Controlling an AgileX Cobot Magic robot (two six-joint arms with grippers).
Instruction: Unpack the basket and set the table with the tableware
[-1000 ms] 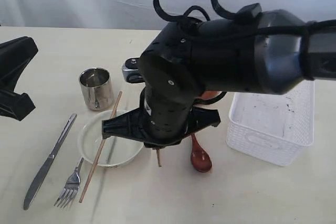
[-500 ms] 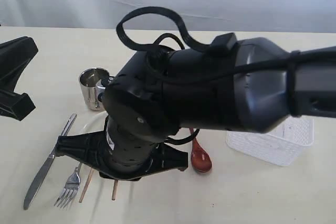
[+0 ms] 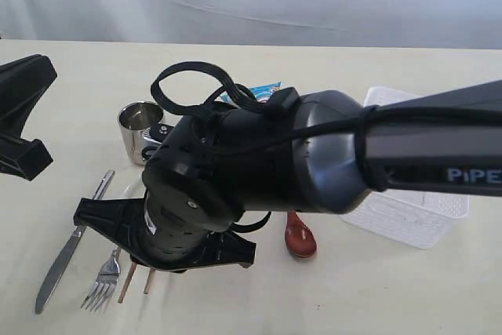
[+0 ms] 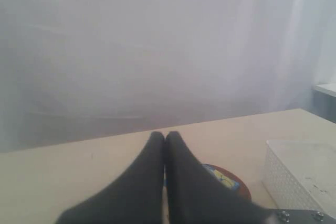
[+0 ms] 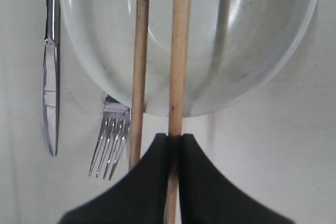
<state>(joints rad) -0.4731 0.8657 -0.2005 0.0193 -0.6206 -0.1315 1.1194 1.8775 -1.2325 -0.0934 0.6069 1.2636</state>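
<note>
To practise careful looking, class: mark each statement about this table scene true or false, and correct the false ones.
1. The right tool is shut on one chopstick. True.
2. The fork lies inside the bowl. False: it lies on the table, outside the bowl.
3. The left tool grips the spoon. False: it is shut on nothing, and the spoon lies on the table.
4. The other chopstick also crosses over the bowl. True.
</note>
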